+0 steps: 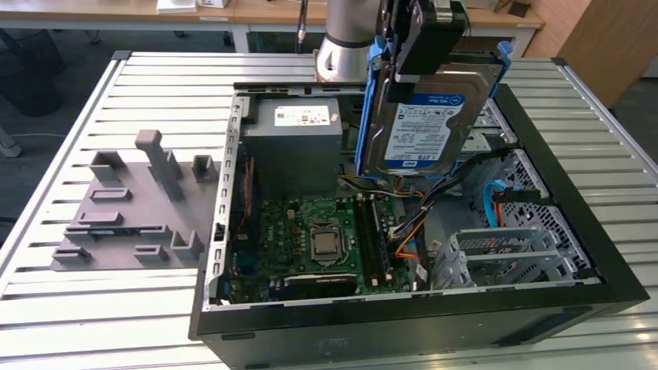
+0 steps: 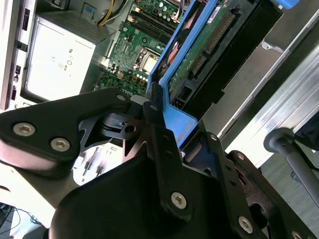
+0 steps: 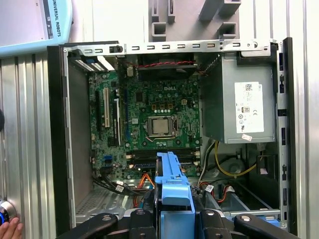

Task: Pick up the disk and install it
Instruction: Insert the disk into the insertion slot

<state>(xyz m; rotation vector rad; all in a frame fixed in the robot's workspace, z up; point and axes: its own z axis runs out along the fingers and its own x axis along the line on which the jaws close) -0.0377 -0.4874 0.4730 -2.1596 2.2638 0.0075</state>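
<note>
In the exterior view, the black tool (image 1: 420, 71) is clamped on the upper end of the flat silver-metal disk (image 1: 427, 123), which has a blue-and-white label and blue plastic rails. The disk hangs nearly upright with its label facing the camera. It is over the far part of the open black computer case (image 1: 411, 324), just to the exterior view's right of the grey metal power-supply box with a white sticker (image 1: 298, 131). Whether its lower edge touches anything inside the case cannot be told. Lower in the case lie the green motherboard (image 1: 319, 239) and a silver perforated drive cage (image 1: 514, 258). The case rests on the slatted aluminium counter (image 1: 103, 308). A grey plastic fixture with upright posts (image 1: 134, 208) stands on the counter, right beside the case, toward the exterior view's left.

In the second wrist view, the tool (image 2: 174, 119) shows its black linkages, and its fingers (image 2: 155, 107) press against the disk's blue rail. The disk (image 2: 209, 50) runs away from the camera with its circuit-board side in sight. The motherboard (image 2: 139, 55) and the power-supply box (image 2: 55, 59) lie beyond.

In the first wrist view, the tool (image 3: 172, 216) grips the disk (image 3: 172, 184), seen edge-on as a blue rail. Below it lie the motherboard (image 3: 149, 124) and the power-supply box (image 3: 244, 107). A person's fingertips (image 3: 10, 230) rest at the counter's edge.
</note>
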